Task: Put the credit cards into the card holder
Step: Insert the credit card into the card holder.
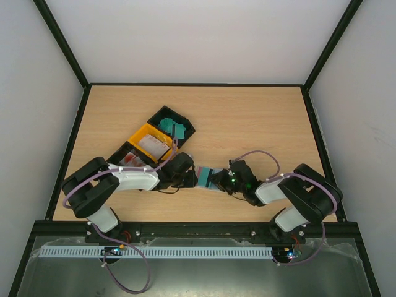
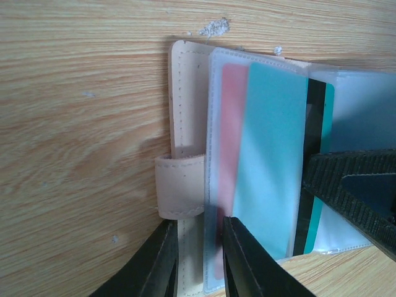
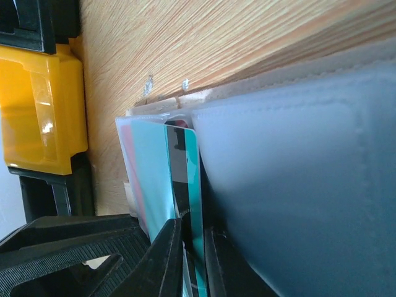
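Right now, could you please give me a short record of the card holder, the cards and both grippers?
Card holder: open on table, clear sleeves exposed
Left gripper: clamped on holder's beige edge
Right gripper: pinching striped teal card, tucked among the sleeves
In sleeves: another teal card, pinkish card

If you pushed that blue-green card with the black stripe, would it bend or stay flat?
It would probably stay flat: the striped teal card keeps straight edges, with no sag. It likely slides easily, since the clear sleeves of the card holder look smooth and glossy.
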Controlling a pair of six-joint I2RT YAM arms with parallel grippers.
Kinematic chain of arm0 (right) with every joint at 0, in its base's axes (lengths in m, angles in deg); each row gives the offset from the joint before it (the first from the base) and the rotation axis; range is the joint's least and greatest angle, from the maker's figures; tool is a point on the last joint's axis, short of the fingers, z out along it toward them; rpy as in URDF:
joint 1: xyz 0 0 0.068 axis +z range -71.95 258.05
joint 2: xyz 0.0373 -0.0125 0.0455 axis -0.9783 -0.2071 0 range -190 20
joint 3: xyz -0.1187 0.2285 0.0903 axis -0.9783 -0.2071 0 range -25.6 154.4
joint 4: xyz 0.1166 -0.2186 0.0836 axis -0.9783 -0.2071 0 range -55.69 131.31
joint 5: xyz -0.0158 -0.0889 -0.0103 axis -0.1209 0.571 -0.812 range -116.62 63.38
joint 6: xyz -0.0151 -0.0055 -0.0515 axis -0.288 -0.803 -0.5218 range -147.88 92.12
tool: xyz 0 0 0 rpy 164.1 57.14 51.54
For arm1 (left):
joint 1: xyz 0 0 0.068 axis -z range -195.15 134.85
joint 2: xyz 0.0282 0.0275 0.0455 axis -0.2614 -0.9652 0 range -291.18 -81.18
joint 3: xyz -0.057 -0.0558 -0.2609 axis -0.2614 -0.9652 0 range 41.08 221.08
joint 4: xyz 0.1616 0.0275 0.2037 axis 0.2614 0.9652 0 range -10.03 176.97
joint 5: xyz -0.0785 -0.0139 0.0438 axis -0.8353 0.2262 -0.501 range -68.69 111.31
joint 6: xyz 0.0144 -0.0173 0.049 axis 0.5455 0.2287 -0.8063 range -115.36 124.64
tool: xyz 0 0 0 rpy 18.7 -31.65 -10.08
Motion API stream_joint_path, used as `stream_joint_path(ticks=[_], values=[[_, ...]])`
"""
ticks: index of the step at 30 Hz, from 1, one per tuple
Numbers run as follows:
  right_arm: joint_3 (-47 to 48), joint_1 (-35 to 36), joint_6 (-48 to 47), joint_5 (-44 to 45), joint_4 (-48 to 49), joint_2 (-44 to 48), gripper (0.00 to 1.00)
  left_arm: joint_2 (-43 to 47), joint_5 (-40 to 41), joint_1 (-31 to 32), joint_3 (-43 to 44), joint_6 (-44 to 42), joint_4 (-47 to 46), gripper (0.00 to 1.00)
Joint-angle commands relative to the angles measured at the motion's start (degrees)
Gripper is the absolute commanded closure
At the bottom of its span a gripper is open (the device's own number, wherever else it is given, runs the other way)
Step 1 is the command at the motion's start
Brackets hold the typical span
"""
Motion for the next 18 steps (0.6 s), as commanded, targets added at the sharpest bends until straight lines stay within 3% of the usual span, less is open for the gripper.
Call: stream_joint_path(ticks=[1, 7, 13, 18], values=[[2.03, 2.03, 0.07, 0.2, -1.38, -1.82, 0.9, -0.43, -1.19, 0.66, -2.06, -0.09, 3.1, 0.77], [3.31, 2.22, -1.93, 2.6, -8.28, 1.36, 0.84, 0.17, -1.01, 0.68, -2.52, -0.14, 3.13, 0.77], [4.06, 2.21, -4.16, 7.52, -16.92, 7.25, 0.64, 0.49, -0.91, 0.68, -2.89, -0.06, 2.78, 0.77], [6.16, 2.55, -5.55, 7.37, -18.87, 5.04, 0.63, 0.15, -1.34, 0.67, -2.86, -0.25, 2.18, 0.77]])
